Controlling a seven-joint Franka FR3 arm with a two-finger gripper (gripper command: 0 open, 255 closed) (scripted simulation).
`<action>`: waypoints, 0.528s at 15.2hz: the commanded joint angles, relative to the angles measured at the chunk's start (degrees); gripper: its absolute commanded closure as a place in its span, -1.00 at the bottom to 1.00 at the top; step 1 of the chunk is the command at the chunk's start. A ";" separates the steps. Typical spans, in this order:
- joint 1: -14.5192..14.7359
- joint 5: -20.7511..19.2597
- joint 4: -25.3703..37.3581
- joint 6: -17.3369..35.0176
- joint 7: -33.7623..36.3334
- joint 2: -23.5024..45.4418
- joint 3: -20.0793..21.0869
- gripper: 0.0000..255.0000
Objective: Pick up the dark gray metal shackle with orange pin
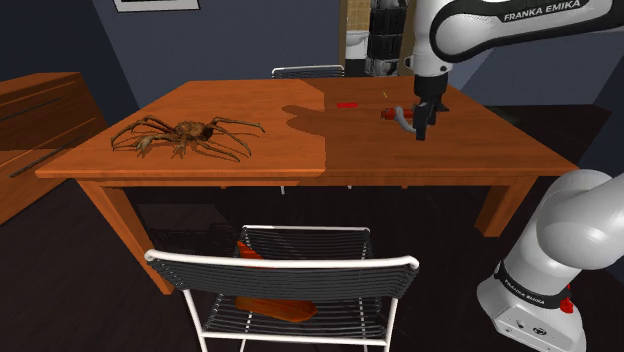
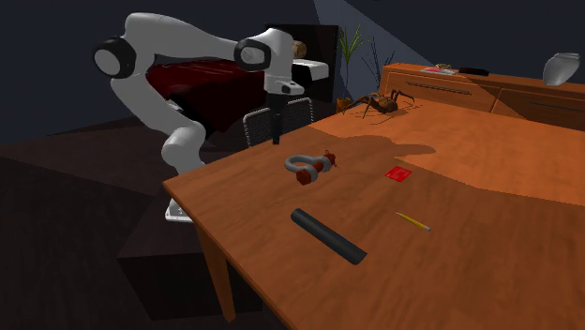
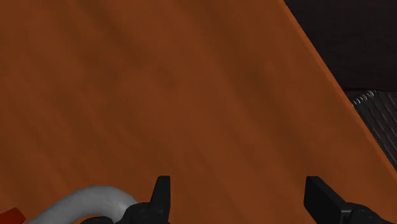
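While the gripper hangs low over the desk, status reads: item not yet picked.

Item 1, shackle: grey bow, orange-red pin. Lies flat on desk, near the edge by the arm, untouched. Wrist view: its bow sits just beside one finger, outside the gap, not btwn the two.

Item 2, fingers: spread wide, holding nothing; bare desk btwn them.

Other desk stock: red card, black cylinder, pencil, spider-like figure at far end. All well apart from gripper.

Progress: approach approx. done; grasp and lift outstanding. Est. remaining: shift sideways so the bow comes btwn the fingers, lower, close, raise off desk.
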 commanded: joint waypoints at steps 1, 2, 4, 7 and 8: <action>-0.74 -1.04 1.84 2.49 -1.71 2.73 -1.72 -1.00; -1.02 -1.38 2.80 3.74 -2.44 4.19 -2.49 -1.00; -1.52 -1.87 4.89 6.13 -3.91 7.19 -4.00 -1.00; -2.15 -2.12 8.48 9.41 -6.20 11.83 -6.21 -1.00; -2.18 -2.12 8.66 9.55 -6.31 12.05 -6.30 -1.00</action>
